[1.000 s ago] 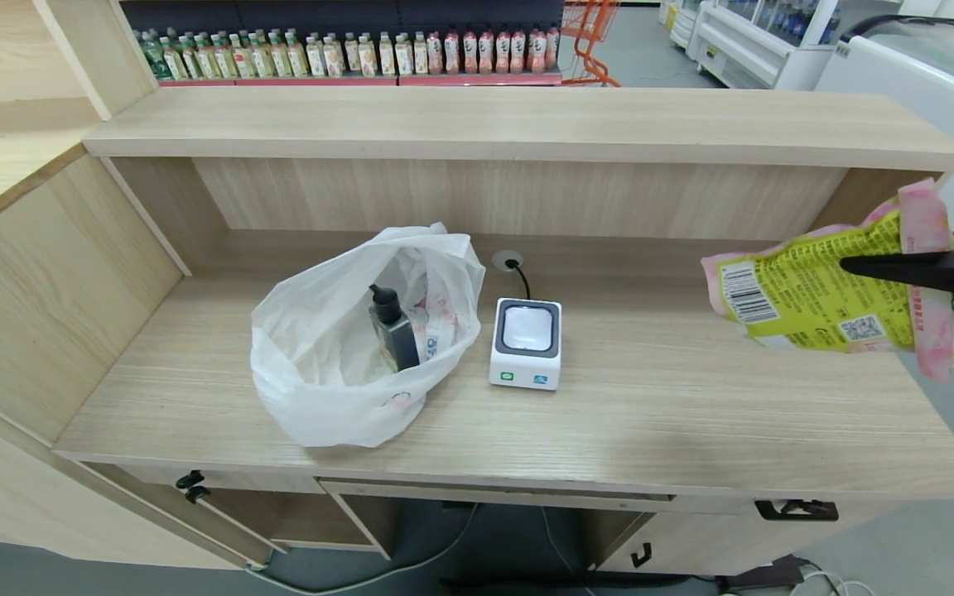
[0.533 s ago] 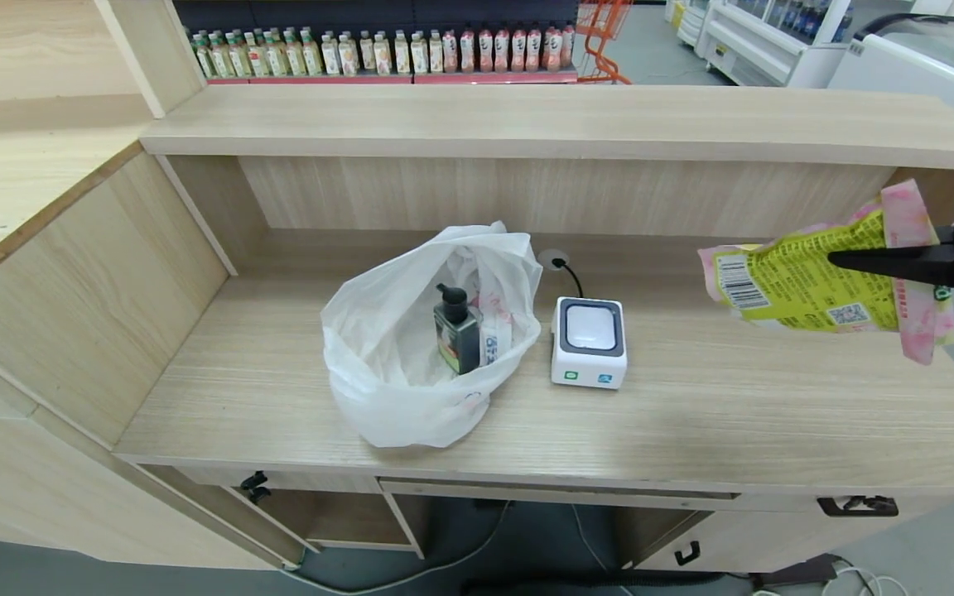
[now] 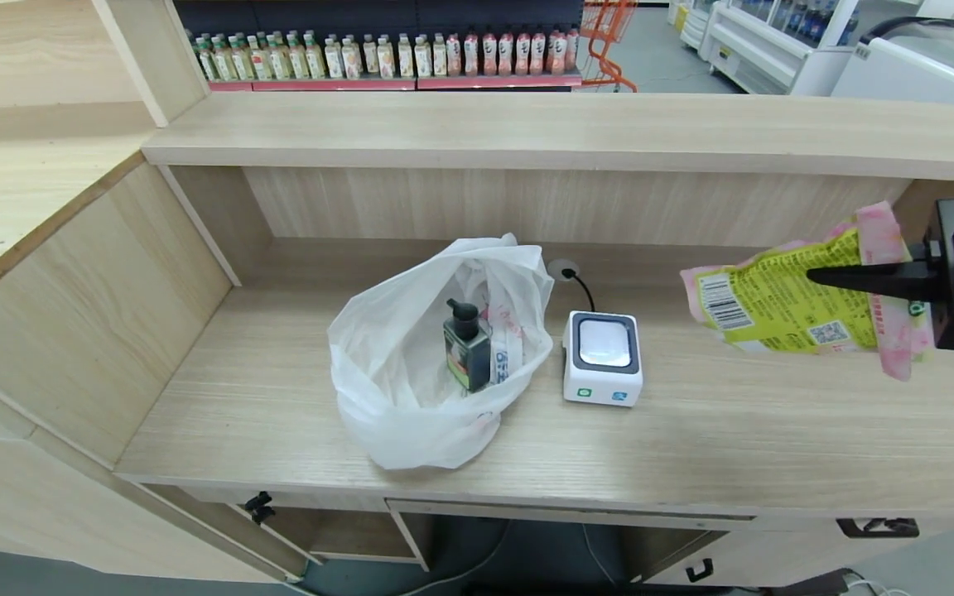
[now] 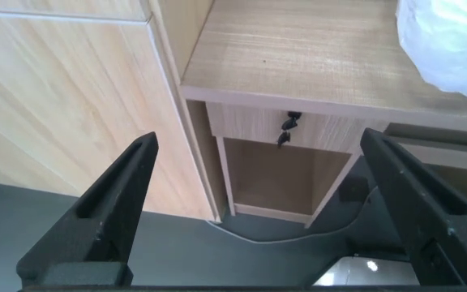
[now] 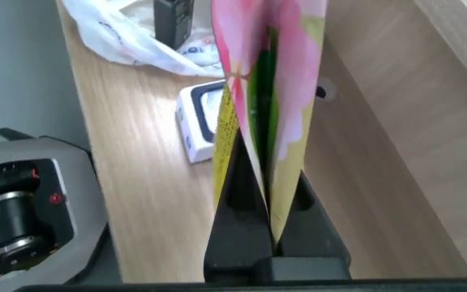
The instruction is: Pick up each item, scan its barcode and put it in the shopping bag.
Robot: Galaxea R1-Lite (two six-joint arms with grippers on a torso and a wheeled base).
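A yellow-green and pink snack pouch (image 3: 775,306) hangs in the air over the right part of the wooden counter (image 3: 734,430), its barcode (image 3: 715,303) facing up at the end nearest the scanner. My right gripper (image 3: 816,277) is shut on the pouch (image 5: 270,97), clamped edge-on in my right gripper (image 5: 270,219). The white scanner (image 3: 603,358) stands to the pouch's left and lower. The white shopping bag (image 3: 436,372) sits open left of the scanner, with a dark pump bottle (image 3: 466,348) upright inside. My left gripper (image 4: 258,211) is open, low by the counter's front left corner.
A cable runs from the scanner to a grommet (image 3: 564,268) at the back. A raised shelf (image 3: 527,124) runs over the rear of the counter, and a side panel (image 3: 88,314) closes its left end. Bare counter lies in front of the scanner and to its right.
The head camera has shifted, so the whole scene sits further right. Relative to the scanner, the right gripper has carried the pouch leftward, closer to it.
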